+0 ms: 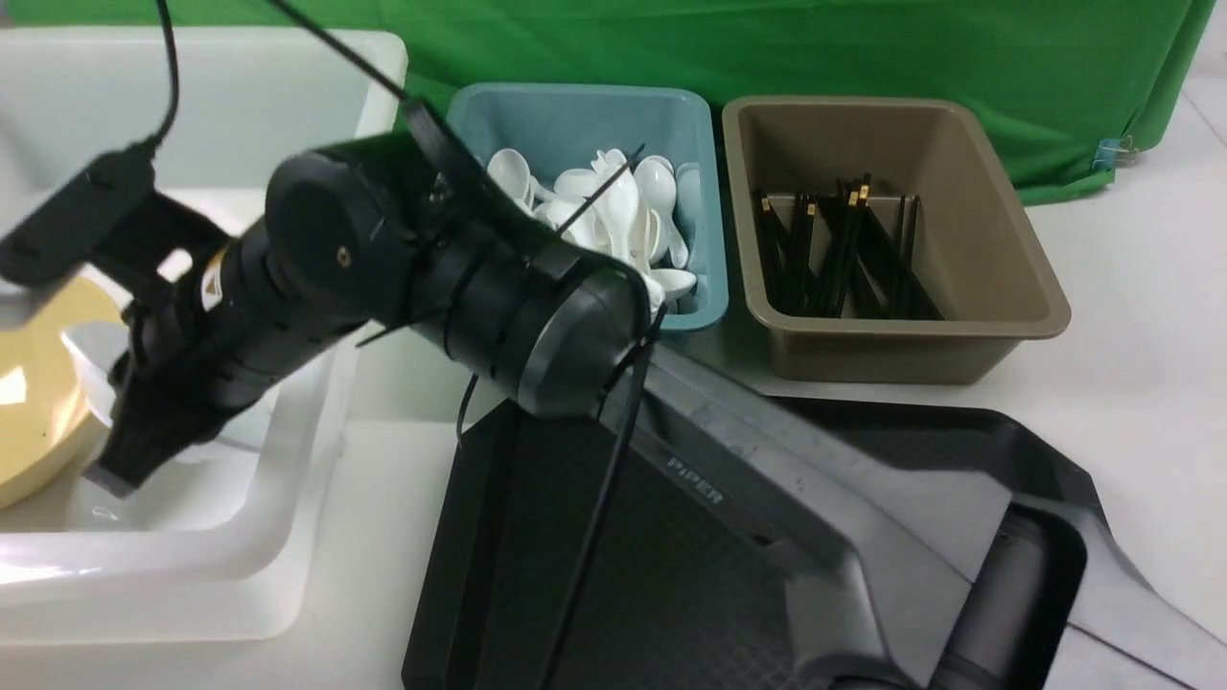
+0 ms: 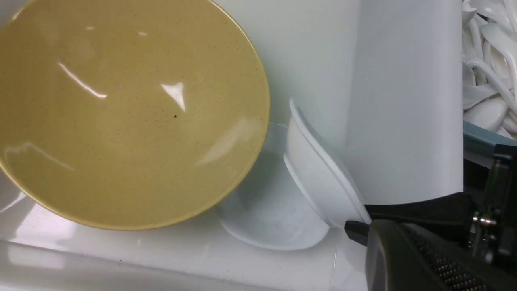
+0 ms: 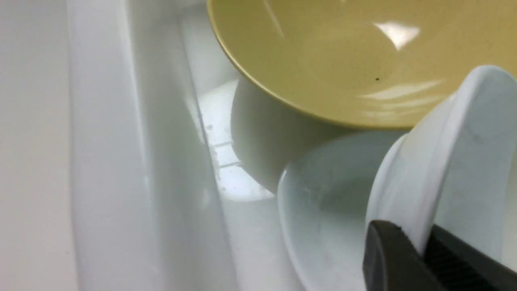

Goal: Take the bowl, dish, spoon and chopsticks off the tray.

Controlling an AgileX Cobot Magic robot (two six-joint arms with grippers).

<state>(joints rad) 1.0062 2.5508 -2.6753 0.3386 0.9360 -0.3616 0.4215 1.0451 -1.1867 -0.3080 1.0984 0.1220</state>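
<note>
The large round bowl (image 2: 133, 117), glossy mustard-yellow with fine dark specks, sits inside the deep white plastic bin (image 1: 163, 599) with rounded corners, well apart from the tray. The right jaws (image 3: 420, 242) are closed on the rim of a small smooth white dish (image 2: 323, 173), holding it steeply tilted beside the bowl. Another glossy white dish (image 2: 278, 210), wide and shallow, lies beneath it in the bin. The left jaws (image 2: 391, 246) are closed, close by the tilted dish; I can't make out anything between them.

On the pale counter (image 1: 1141, 383), the black plastic tray (image 1: 613, 537) shows its cut corners, raised rim and textured diamond surface, with the dark right arm stretched across above it. Beyond the tray, glossy white spoons (image 1: 618, 206) with oval scoops are heaped in a teal plastic bin (image 1: 705, 230). Next to that, slim black chopsticks (image 1: 844, 254) with gold bands lean together in a brown rectangular bin (image 1: 911, 331) with flared walls. Which spoon or chopsticks belong to the task, I can't tell.
</note>
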